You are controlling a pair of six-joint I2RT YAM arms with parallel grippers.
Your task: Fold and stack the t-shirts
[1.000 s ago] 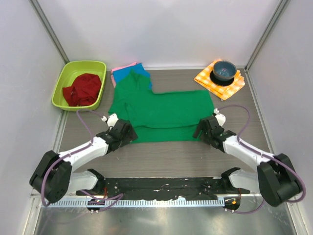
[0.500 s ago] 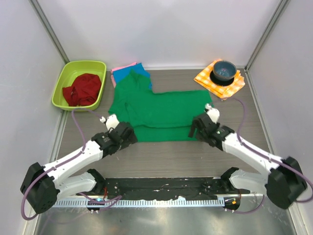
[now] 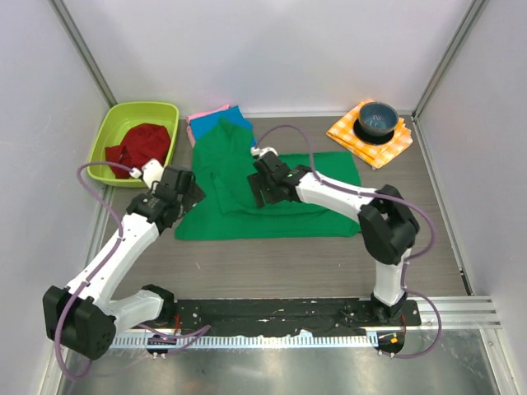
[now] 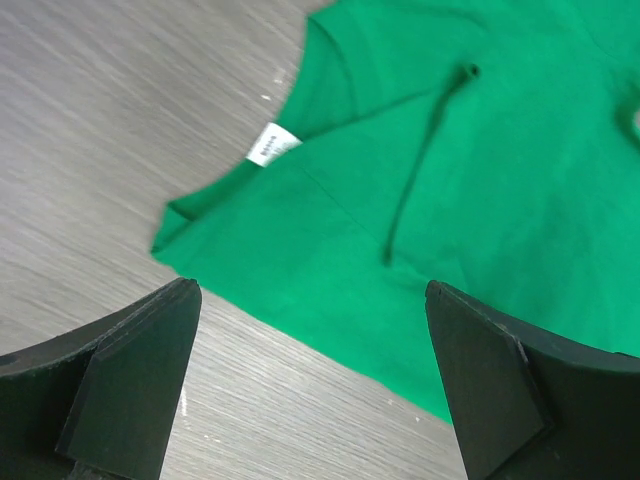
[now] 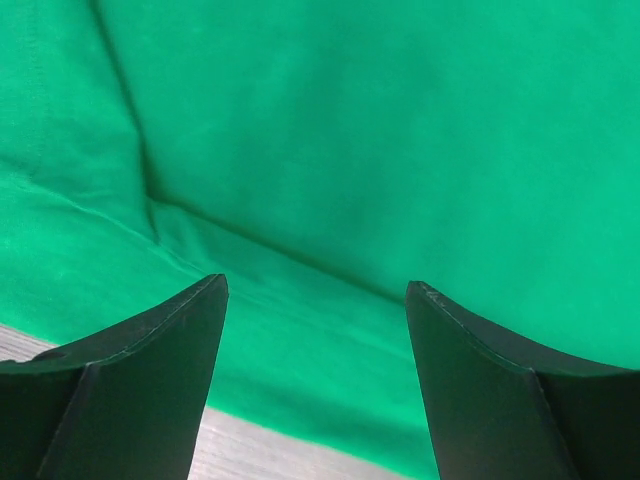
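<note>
We spot one small white tag [image 4: 273, 145] on the green t-shirt [image 4: 480, 170], around ten o'clock in the left wrist view, print too blurred to read.

left arm [image 3: 123, 247] and right arm [image 3: 329, 188]: white shells, black joints, black bases [image 3: 78, 317] at 7 and 5 o'clock, purple cable [image 3: 90, 169] looped off each, left gripper [image 4: 310, 290] and right gripper [image 5: 315, 283] with matte black wedge fingers [image 4: 130, 380].

Far-left corner of wood-grain surface [image 3: 272, 263]: lime-green plastic tub [image 3: 115, 123] w/ crumpled red cloth [image 3: 138, 150] inside, mostly towards its near end. Far-right corner: orange-and-white checked cloth [image 3: 394, 146] lying flat, turned diamond-wise, w/ dark round bowl [image 3: 378, 119] upright on it. Tub & checked cloth well apart, opp. sides.
</note>
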